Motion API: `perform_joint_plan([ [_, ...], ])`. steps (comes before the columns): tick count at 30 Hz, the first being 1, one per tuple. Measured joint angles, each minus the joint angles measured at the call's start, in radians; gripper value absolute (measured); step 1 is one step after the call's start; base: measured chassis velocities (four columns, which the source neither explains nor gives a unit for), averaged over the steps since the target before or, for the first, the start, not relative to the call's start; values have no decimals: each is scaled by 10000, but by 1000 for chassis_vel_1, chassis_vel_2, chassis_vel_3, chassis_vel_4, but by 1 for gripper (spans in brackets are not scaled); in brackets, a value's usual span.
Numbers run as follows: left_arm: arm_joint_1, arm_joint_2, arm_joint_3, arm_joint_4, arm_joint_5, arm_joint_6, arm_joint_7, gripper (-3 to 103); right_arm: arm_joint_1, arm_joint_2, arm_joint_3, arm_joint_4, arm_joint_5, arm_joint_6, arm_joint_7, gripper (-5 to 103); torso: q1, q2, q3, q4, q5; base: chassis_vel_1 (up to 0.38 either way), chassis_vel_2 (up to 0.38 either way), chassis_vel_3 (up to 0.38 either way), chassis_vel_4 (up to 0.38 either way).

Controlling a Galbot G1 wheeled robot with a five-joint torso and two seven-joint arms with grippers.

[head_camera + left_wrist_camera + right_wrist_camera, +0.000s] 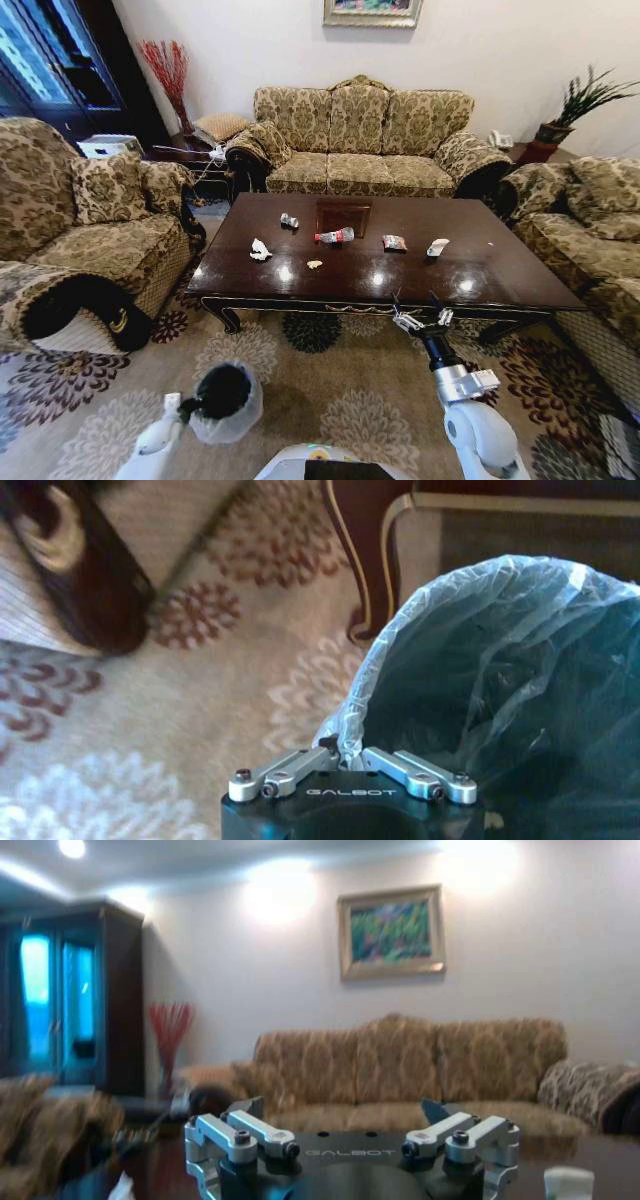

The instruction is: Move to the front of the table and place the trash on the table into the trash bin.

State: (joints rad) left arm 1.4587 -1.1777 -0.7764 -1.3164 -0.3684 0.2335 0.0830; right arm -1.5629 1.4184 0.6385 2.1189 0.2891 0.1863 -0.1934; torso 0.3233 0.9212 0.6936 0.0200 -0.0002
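The dark glossy table (500, 272) stands ahead of me. Trash lies on it: crumpled white paper (260, 250), a small scrap (314, 264), a silvery piece (289, 221), a clear bottle with a red label (335, 236), a colourful wrapper (394, 242) and a white cup piece (437, 247). My right gripper (420, 316) hovers open just before the table's front edge, level with its top; in its wrist view the right gripper (342, 1111) holds nothing and the cup piece (570, 1182) lies ahead. My left gripper (345, 759) is shut on the bagged rim of the trash bin (500, 667), held low at my left (225, 400).
A patterned sofa (360, 140) stands behind the table, with armchairs at the left (90, 230) and the right (590, 220). Floral carpet (340, 400) lies between me and the table. A dark cabinet (60, 60) and a potted plant (575, 105) stand at the back.
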Motion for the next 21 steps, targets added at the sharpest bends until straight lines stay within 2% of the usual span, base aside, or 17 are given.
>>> perform_joint_plan([
  [1,546,58,-264,-777,-357,132,-336,0,113,43,-82,-110,142,219,192,100,0,0,0,2,-2,0,0,0,0],
  [2,546,58,-264,-777,-357,132,-336,0,113,43,-82,-110,142,219,192,100,0,0,0,2,-2,0,0,0,0],
  [4,1721,76,-1001,-2367,-972,380,-799,0,332,136,-153,-344,315,550,332,100,0,1,0,6,7,0,0,0,0],
  [5,1721,76,-1001,-2367,-972,380,-799,0,332,136,-153,-344,315,550,332,100,0,1,0,6,7,0,0,0,0],
  [7,2667,-61,-1785,-3637,-1482,534,-1039,0,428,159,-155,-535,321,877,246,100,-1,0,0,6,-3,0,0,0,0],
  [8,2667,-61,-1785,-3637,-1482,534,-1039,0,428,159,-155,-535,321,877,246,100,-1,0,0,6,-3,0,0,0,0],
  [13,3912,-375,-3137,-5706,-2268,94,-1702,0,276,145,-78,-869,372,1788,-217,100,0,0,0,4,3,0,0,0,0],
  [15,3980,-397,-3250,-5874,-2361,90,-1759,0,243,144,-58,-887,354,1851,-291,100,0,0,0,4,4,0,0,0,0],
  [17,4205,-489,-4101,-6896,-3091,142,-2246,0,45,110,54,-922,200,2023,-610,100,-1,1,-1,4,1,0,0,0,0],
  [20,4260,-450,-4567,-7440,-3546,266,-2477,0,-29,63,66,-894,205,2026,-633,100,-1,1,-1,5,5,0,0,0,0],
  [21,4232,-308,-5055,-8109,-4162,475,-2783,0,-34,21,83,-829,213,2026,-632,100,-1,1,0,5,4,0,0,0,0],
])
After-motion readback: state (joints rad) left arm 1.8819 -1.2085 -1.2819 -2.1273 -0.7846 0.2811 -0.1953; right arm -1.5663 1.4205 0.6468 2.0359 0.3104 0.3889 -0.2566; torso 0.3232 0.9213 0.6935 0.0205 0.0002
